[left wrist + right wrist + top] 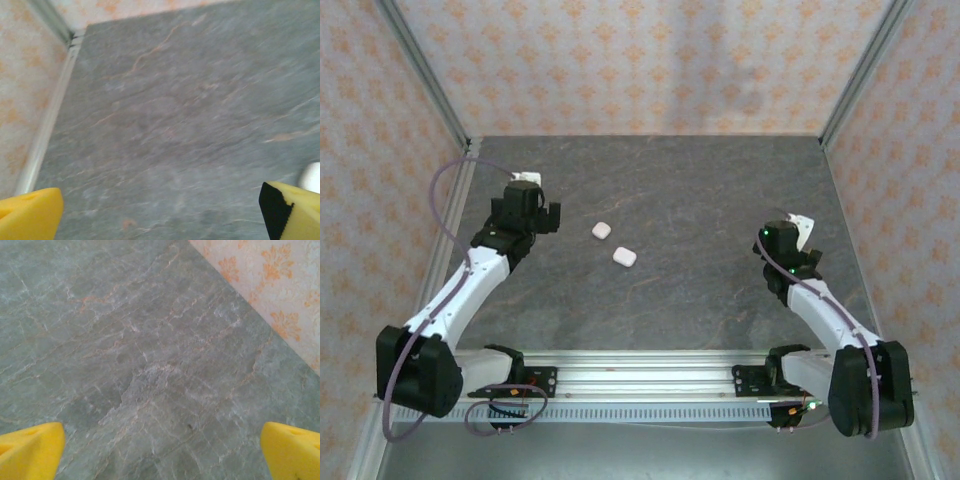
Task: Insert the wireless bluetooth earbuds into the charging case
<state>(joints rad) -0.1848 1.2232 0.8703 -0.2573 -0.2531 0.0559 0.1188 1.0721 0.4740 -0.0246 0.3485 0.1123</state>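
Bolted along the near edge, the rail (640, 375) carries both arm bases. Farther in, the left jaws stand spread wide over the bare desk (720, 190). Their yellow pads (30, 215) sit in the lower corners of the left wrist view and hold nothing. A white sliver (312, 177) beside the right-hand pad is probably a case. Across the desk the right jaws are spread just as wide, yellow pads (30, 452) empty above grey stone. Between the arms, apart from both, lie two white cases: the nearer case (624, 257) and, just beyond it, the farther case (601, 229), close but not touching. The earbuds are out of sight from above. I judge the task finished, with both empty arms drawing back. The next move calls for bringing the arms back to rest and leaving both cases where they lie.
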